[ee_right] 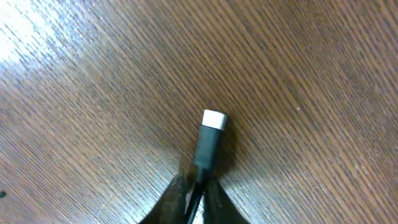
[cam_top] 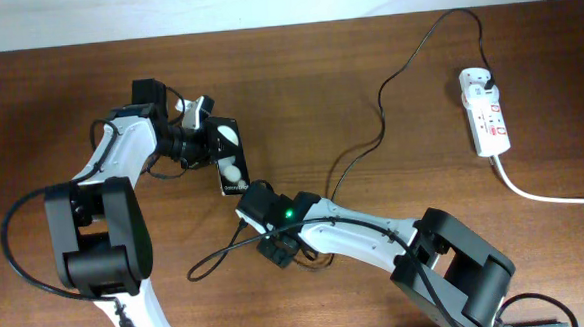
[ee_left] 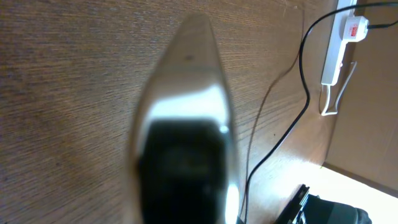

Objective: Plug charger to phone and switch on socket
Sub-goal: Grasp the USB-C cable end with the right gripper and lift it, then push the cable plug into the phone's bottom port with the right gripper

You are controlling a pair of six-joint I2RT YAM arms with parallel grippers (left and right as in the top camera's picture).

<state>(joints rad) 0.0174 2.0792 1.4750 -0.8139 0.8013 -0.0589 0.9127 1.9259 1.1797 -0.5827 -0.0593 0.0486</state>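
The left claw [cam_top: 201, 138] is clenched on the upper left edge of the phone [cam_top: 229, 157]. The phone sits left of the bench's [cam_top: 367, 59] middle, its glossy screen facing up with two white round spots showing. In the left wrist view a large blurred glossy shape fills the middle. It is probably that same phone seen close up, though the blur leaves this unsure.

The right claw [cam_top: 257, 200] is just beside the phone's lower end. In the right wrist view its dark fingers [ee_right: 177, 193] pinch the charger [ee_right: 207, 146] a little behind the small connector tip [ee_right: 214, 119], so the claw is grasping the cable. The pale tip points away from the camera over bare wood, touching nothing, and is not yet in the phone.

From the right claw the thin black cable winds up and to the right across the bench to its black plug [cam_top: 488, 76], which sits in the top end of the socket [cam_top: 485, 113]. The socket lies near the right edge of the bench, well apart from both claws. Its thick white cord [cam_top: 544, 195] trails off to the right.
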